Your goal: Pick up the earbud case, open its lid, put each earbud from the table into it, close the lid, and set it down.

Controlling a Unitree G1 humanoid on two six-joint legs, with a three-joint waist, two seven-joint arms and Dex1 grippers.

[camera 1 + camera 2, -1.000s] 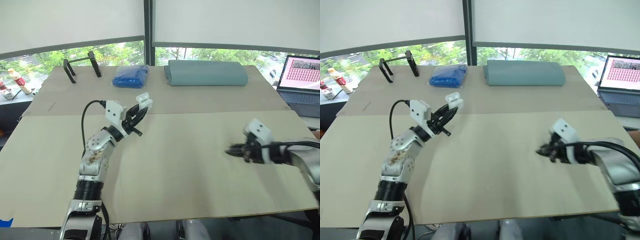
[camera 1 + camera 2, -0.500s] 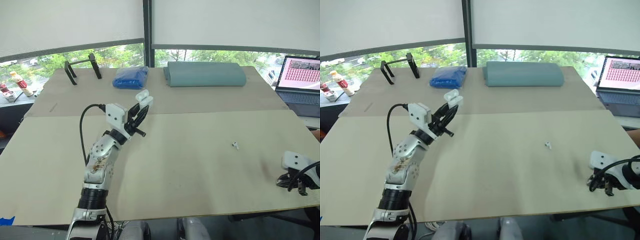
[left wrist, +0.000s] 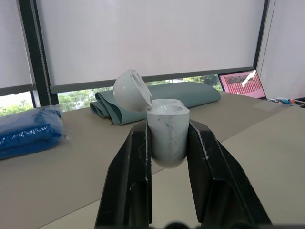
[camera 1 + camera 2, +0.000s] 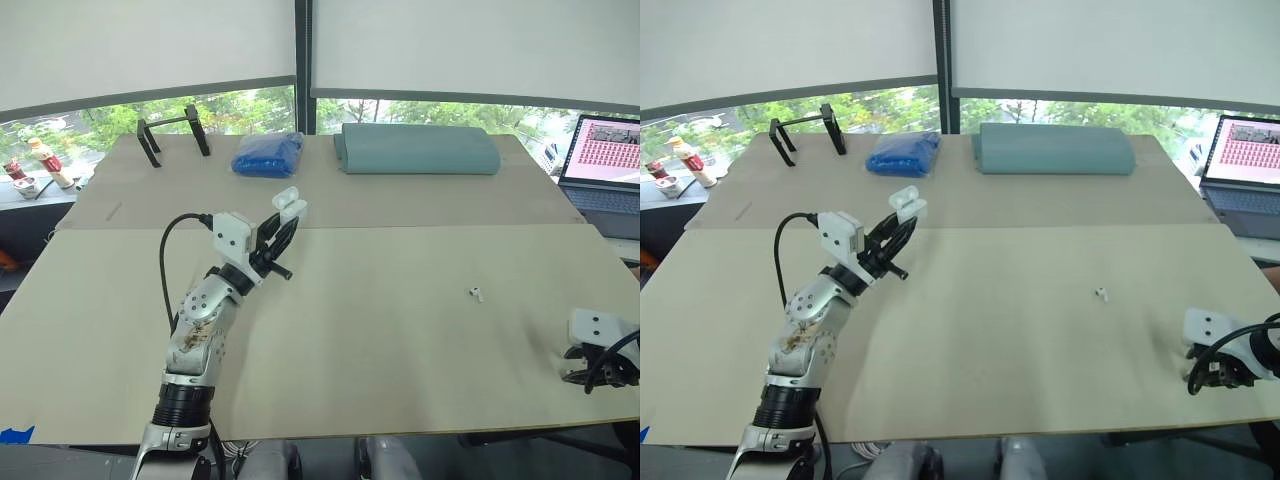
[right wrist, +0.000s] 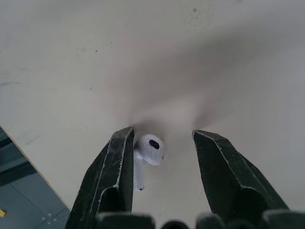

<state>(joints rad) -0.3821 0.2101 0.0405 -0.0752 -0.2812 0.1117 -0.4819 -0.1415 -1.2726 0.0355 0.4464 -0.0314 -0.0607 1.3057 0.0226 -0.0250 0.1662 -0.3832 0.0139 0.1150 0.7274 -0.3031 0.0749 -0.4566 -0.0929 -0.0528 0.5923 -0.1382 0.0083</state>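
My left gripper [image 4: 281,226] is raised over the left of the table, shut on the white earbud case [image 3: 167,136]. The case's round lid [image 3: 131,90] is tipped open. One white earbud [image 4: 476,294] lies on the table right of centre, away from both grippers. My right gripper [image 4: 592,377] is down at the table's front right edge. In the right wrist view its fingers [image 5: 116,171] stand open around a second white earbud [image 5: 148,151], which lies on the table close to one finger.
Along the far edge sit a rolled teal cloth [image 4: 418,150], a blue bag [image 4: 267,155] and a black stand [image 4: 172,135]. An open laptop [image 4: 608,160] is at the far right. The table's front edge [image 4: 400,428] runs just beside my right gripper.
My right gripper moved from the earbud right of centre back to the front right edge, then settled there. My left gripper has kept the open case almost still.
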